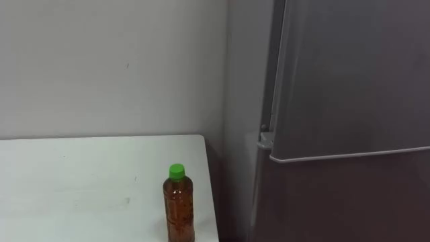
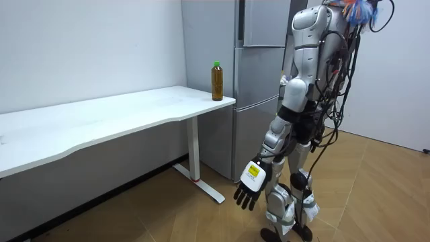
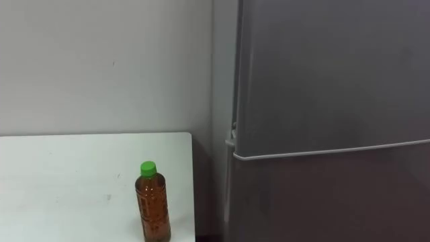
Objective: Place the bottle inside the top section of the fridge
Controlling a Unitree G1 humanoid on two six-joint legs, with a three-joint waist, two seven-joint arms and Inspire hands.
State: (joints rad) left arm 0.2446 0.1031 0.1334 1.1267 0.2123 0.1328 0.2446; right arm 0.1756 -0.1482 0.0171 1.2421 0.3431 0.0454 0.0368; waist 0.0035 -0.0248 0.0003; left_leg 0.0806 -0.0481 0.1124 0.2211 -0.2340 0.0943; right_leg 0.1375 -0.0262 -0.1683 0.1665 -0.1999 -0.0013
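Note:
A brown bottle [image 1: 179, 207] with a green cap stands upright on the white table [image 1: 80, 181], close to the table's right end and next to the grey fridge. The upper fridge door [image 1: 356, 74] is closed, and so is the lower door [image 1: 349, 202] under the seam. In the room view the bottle [image 2: 217, 81] sits at the table's corner, with the fridge [image 2: 259, 81] behind it. I stand in front of the fridge, a step away from the table. My left hand [image 2: 252, 187] hangs beside my thigh, open and holding nothing.
A plain white wall runs behind the table [image 2: 121, 111]. A narrow gap separates the table's right edge from the fridge side. Wooden floor [image 2: 376, 195] spreads around me, and the table's white leg [image 2: 195, 151] stands near the fridge.

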